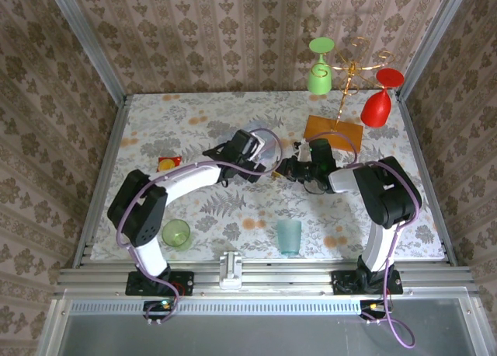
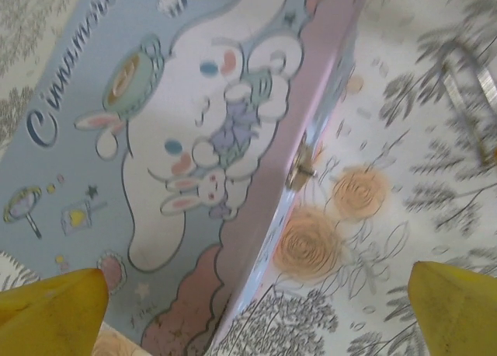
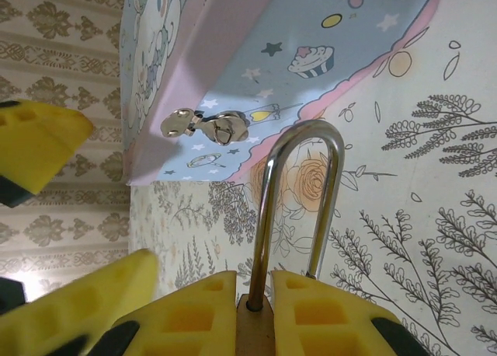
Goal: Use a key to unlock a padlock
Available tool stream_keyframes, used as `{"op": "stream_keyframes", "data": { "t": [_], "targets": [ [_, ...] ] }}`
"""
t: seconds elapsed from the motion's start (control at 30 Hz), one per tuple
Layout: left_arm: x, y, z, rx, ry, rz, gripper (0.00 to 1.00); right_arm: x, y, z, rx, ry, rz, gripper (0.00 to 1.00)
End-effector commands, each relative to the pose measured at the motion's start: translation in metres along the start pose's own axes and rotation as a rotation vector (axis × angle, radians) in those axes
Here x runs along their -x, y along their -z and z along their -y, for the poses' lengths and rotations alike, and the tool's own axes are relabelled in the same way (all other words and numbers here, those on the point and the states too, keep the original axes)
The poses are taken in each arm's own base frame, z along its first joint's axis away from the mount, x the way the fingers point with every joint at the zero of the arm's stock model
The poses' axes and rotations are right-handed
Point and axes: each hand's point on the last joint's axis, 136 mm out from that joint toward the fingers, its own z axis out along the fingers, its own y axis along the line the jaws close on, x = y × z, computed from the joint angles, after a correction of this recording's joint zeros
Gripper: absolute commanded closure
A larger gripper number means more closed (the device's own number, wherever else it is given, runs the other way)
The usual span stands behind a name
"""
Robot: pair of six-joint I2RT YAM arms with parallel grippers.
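Blue tin (image 2: 155, 138) lying closed, brass padlock (image 3: 255, 331) pinched in right hand (image 3: 254, 290)

Padlock (image 3: 266, 216) body hidden btwn right hand (image 3: 255, 298) pads (image 3: 326, 317) (shackle (image 2: 464, 107) blurry, left wrist cam).

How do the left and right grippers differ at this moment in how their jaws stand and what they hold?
The left gripper is wide open and holds nothing, while the right gripper is shut on the padlock. The left gripper hangs above the blue tin at its edge; the right gripper has the shackle standing out from its jaws, near the tin's clasp. Both have yellow fingers and are close to the tin.
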Motion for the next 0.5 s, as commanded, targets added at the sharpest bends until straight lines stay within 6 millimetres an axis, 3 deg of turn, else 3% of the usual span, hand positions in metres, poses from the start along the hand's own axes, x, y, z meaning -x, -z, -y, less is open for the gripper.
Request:
{"op": "stream_keyframes", "data": {
  "t": [0.0,0.2,0.47],
  "targets": [
    [-0.033,-0.011,-0.013,0.095,-0.052,-0.132,0.00,-0.015,0.000,0.004,0.013,-0.011,-0.093,1.00],
    [-0.051,-0.022,-0.026,0.176,-0.059,-0.206,0.00,-0.026,0.009,0.019,0.000,-0.061,-0.164,1.00],
    [-0.055,-0.017,-0.032,0.186,-0.021,-0.180,0.00,-0.035,0.033,0.046,-0.114,-0.106,-0.226,0.96]
  ]
}}
